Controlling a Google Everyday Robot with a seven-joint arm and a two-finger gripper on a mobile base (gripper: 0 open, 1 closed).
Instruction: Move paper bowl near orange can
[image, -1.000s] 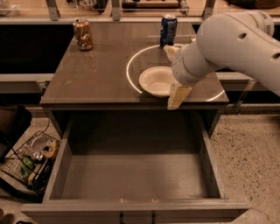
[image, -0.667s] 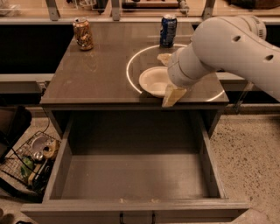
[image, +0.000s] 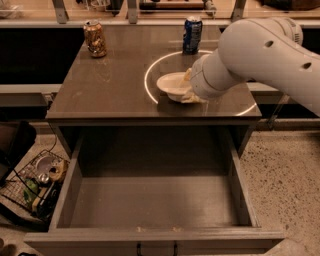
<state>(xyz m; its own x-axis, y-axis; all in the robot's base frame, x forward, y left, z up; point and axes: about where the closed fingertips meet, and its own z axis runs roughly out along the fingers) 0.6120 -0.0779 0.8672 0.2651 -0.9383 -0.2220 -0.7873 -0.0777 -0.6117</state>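
Note:
The off-white paper bowl sits right of the middle of the dark counter, inside a white ring marking. My gripper is at the bowl's right rim, with one yellowish finger above the rim and one below, closing on it. The big white arm reaches in from the right and hides the bowl's right edge. The orange can stands upright at the far left corner of the counter, well apart from the bowl.
A dark blue can stands at the back of the counter, just behind the bowl. A wide drawer is pulled open below the counter's front edge. A wire basket with clutter sits on the floor at the left.
The gripper has swung up from pointing down at the counter's front edge and is now closing on the bowl's right rim. The bowl has shifted slightly left and back.

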